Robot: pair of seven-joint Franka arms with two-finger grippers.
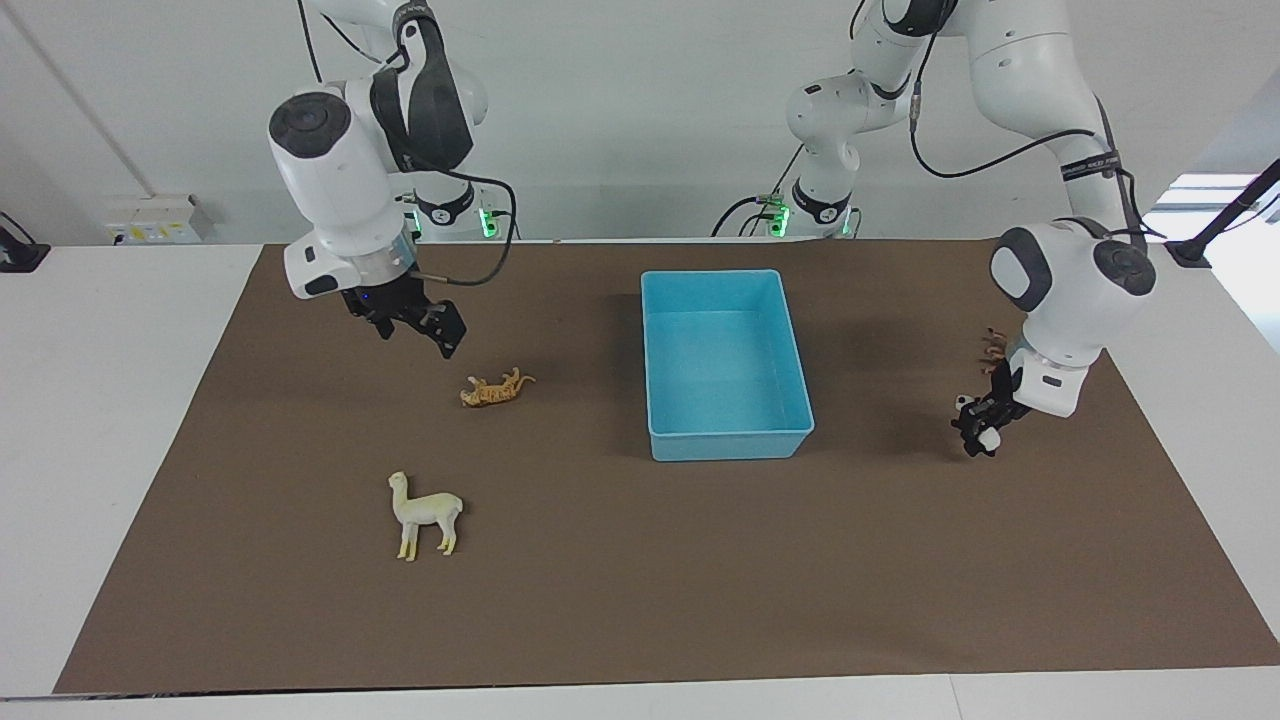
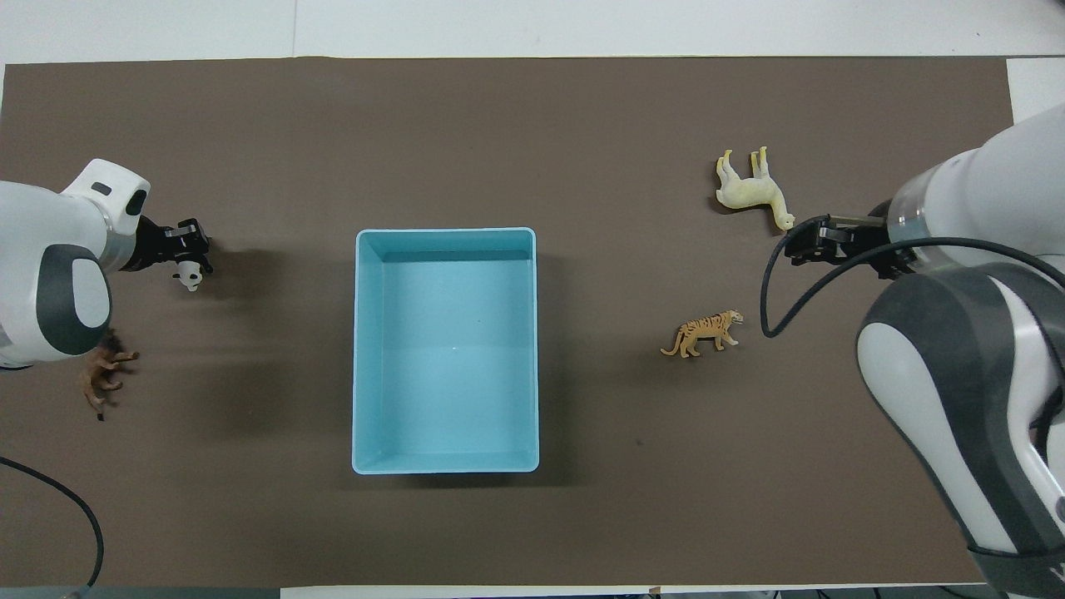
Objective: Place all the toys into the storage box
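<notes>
While the right gripper (image 1: 425, 325) hangs in the air over the brown mat (image 1: 620, 600) toward the right arm's end of the table (image 1: 100, 400), its fingers stand wide apart with nothing between them, and the tiger (image 1: 497, 389) lies on its side on the mat just below and beside the tips, not touching them. The alpaca (image 1: 425, 513) lies flat on its side too, farther from the robots than the tiger and well apart from it. The blue storage box (image 1: 730, 440) sits near the middle of the mat, long side running away from the robots, and nothing shows inside it. At the left arm's end the left gripper (image 1: 985, 420) points down over the mat, its fingers closed around the panda (image 1: 975, 428); the panda is lifted clear of the mat. The lion (image 1: 993, 350) lies on the mat nearer to the robots than the panda, close by the left arm's wrist and partly hidden by it in the facing view; from overhead it shows on its side (image 2: 101, 376), apart from the gripper (image 2: 193, 256).
</notes>
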